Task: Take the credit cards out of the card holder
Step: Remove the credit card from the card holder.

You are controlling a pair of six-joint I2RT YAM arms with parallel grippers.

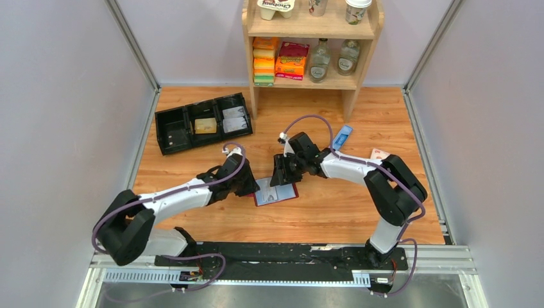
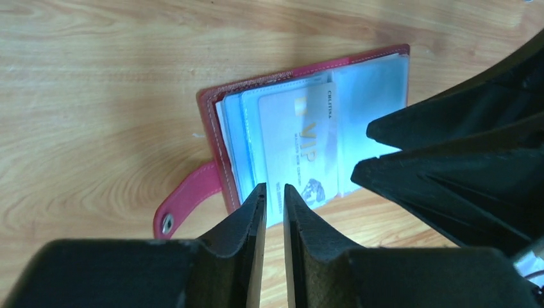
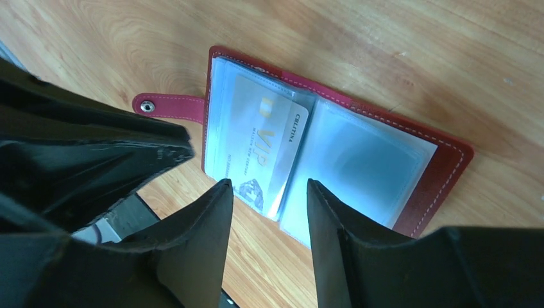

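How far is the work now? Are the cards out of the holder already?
Done: the holder lies open on the table, and pale cards lie in the black tray. In hand: the left claw, nearly shut, is at the holder's edge; the right claw hangs open above it. Left: the VIP card sits in its sleeve, not yet pulled.
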